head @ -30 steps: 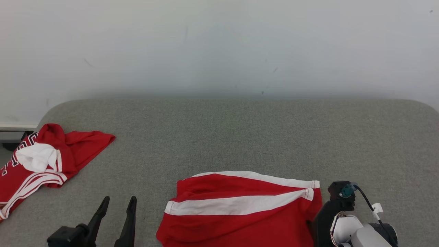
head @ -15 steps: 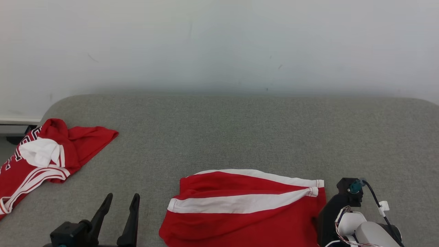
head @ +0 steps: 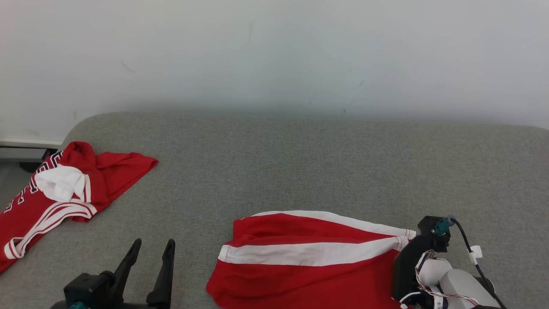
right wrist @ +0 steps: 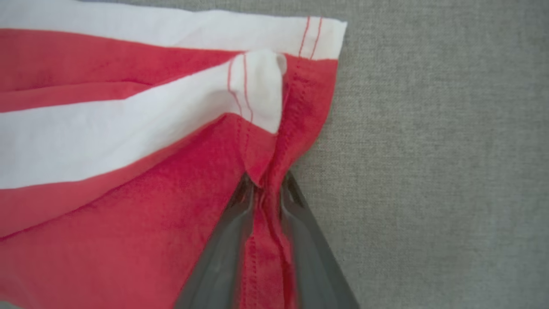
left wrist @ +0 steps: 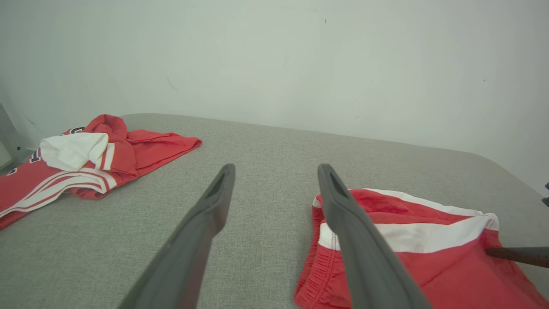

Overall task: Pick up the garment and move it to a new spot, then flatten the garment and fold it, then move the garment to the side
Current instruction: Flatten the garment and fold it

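Observation:
The garment (head: pixel 309 266) is a red piece with white stripes, lying flat near the front middle of the grey padded surface (head: pixel 300 171). In the right wrist view my right gripper (right wrist: pixel 266 182) is shut on the garment (right wrist: pixel 128 128), pinching a bunched fold of its red right-hand hem between both fingers. The head view shows that arm's wrist (head: pixel 422 262) standing over the garment's right edge, hiding the fingers. My left gripper (head: pixel 153 244) hangs open and holds nothing, left of the garment (left wrist: pixel 429 240) and apart from it. Its fingers stand wide in the left wrist view, left gripper (left wrist: pixel 276 171).
A second red and white garment (head: pixel 64 193) lies crumpled at the surface's far left edge, partly hanging off. A pale wall (head: pixel 274 56) stands right behind the surface. Bare grey fabric stretches behind and to the right of the garment.
My right gripper has shut on the garment's right hem, which now bunches up a little. The head camera has shifted, so the whole picture slid right. The left gripper stays open.

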Tool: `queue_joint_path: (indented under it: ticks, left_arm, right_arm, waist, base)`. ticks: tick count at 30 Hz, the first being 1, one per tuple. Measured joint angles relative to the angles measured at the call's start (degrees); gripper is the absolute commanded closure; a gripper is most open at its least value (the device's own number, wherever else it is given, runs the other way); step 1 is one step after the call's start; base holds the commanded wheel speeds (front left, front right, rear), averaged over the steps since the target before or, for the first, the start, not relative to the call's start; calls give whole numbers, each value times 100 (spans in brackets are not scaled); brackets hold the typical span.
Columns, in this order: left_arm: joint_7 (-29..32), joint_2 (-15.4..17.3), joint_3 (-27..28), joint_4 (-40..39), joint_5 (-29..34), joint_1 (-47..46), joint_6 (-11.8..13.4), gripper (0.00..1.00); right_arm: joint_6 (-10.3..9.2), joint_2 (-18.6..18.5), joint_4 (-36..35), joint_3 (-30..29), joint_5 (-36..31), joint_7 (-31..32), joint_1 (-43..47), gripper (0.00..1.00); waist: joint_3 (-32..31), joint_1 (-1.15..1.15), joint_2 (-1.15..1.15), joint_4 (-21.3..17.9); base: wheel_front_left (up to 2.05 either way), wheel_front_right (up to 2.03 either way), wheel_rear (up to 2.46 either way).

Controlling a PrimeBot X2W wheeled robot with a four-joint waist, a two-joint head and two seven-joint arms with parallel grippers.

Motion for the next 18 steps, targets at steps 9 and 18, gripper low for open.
queue_joint_path:
  ticks: [9,18]
  left_arm:
    - [0,3,10,56,-10,0,-5,0]
    - [-8,-2,0,86,-10,2,-49,0]
  right_arm:
    - [1,-24,55,-302,180,0,-48,100]
    - [0,-977,-64,-1009,252,-54,165,100]
  waist:
    - [-22,0,0,-24]
    - [-60,0,0,-110]
  base:
    - [0,0,0]
    - [0,0,0]
